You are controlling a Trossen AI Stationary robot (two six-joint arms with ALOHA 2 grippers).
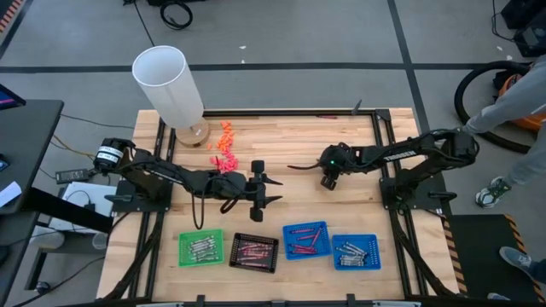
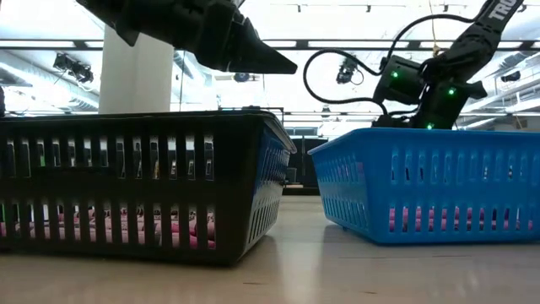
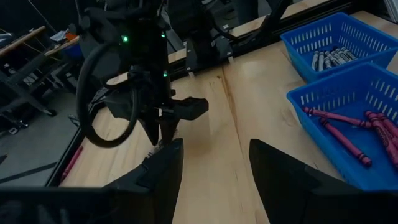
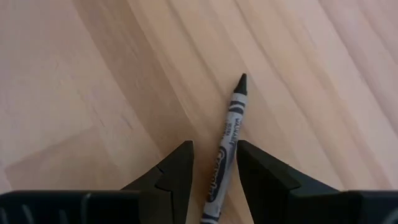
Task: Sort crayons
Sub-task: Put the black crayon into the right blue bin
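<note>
Above the bare planks beyond the blue trays (image 1: 307,240), the right gripper (image 4: 214,171) stands point-down, its fingers part-closed around a grey crayon (image 4: 227,146) whose lower end is cut off from sight. The crayon is lying on the table (image 1: 290,141). Left of it over open wood, the left gripper (image 1: 264,189) hangs spread and empty. Sorted crayons (image 3: 345,130) lie in the blue trays, partly hidden by walls.

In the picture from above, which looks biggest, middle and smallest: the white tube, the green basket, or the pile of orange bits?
1. White tube, though it stands tall, nearer the camera, so that's unsure.
2. Green basket.
3. Pile of orange bits.
</note>
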